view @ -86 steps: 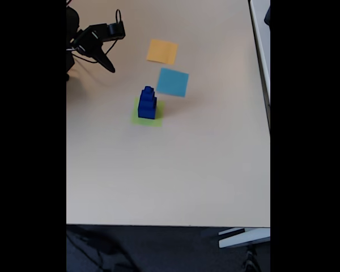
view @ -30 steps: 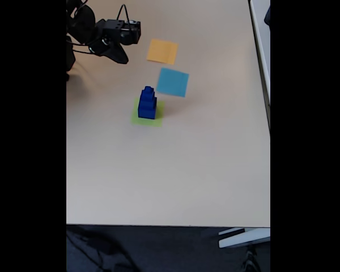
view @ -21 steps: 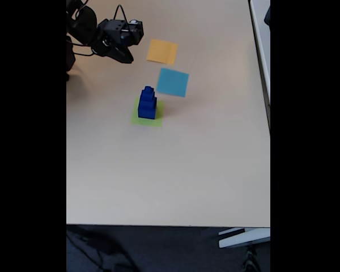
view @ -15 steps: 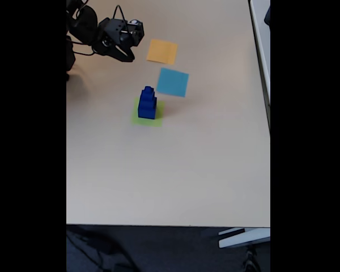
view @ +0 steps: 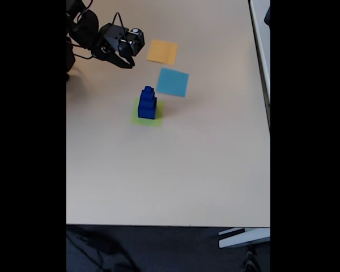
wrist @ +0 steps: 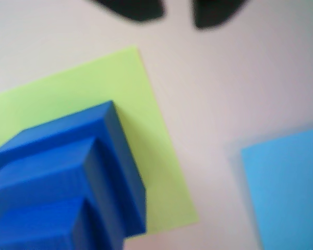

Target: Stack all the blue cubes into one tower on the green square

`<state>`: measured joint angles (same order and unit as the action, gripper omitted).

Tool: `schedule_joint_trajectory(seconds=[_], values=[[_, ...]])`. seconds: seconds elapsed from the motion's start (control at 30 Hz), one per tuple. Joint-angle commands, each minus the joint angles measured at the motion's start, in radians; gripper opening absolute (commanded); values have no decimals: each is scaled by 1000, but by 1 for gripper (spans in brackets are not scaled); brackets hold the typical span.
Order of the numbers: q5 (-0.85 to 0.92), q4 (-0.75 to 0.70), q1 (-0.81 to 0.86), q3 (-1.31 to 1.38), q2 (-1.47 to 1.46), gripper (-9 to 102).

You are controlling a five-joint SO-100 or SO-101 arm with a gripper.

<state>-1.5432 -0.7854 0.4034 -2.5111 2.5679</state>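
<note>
The tower (view: 147,102) of three blue cubes (wrist: 62,182) stands on the green square (view: 148,112), largest at the bottom and smallest on top, so the stacking looks done. The main risk from here is the arm itself: if the gripper (view: 126,59) swings low across the table (view: 175,170) toward the stack, a finger or the trailing cable could clip the small top cube and topple the column. In the wrist view the steps do not sit centred; each cube is pushed toward one corner of the one below, so a nudge from the far side would unseat them easily. The large cube also sits near one edge of the green square rather than in its middle.

In the fixed view the gripper hangs above the table, well apart from the tower and near the orange patch (view: 162,51). Its jaws appear parted, though the picture is small and dark there, and nothing is between them. The light-blue patch (view: 173,82) lies just beside the green square.
</note>
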Motion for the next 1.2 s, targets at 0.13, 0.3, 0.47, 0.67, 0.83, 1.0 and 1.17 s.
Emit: schedule_joint_trajectory(seconds=[0.13,0.3,0.47,0.67,0.83,1.0,1.17], values=[[44,-15,21,74,-18,0],[86,-49,57,91,-40,0],[132,-64,92,86,-37,0],[178,-64,126,101,-44,0],[186,-74,135,140,-57,0],[170,-74,132,173,-64,0],[149,-69,132,184,-64,0]])
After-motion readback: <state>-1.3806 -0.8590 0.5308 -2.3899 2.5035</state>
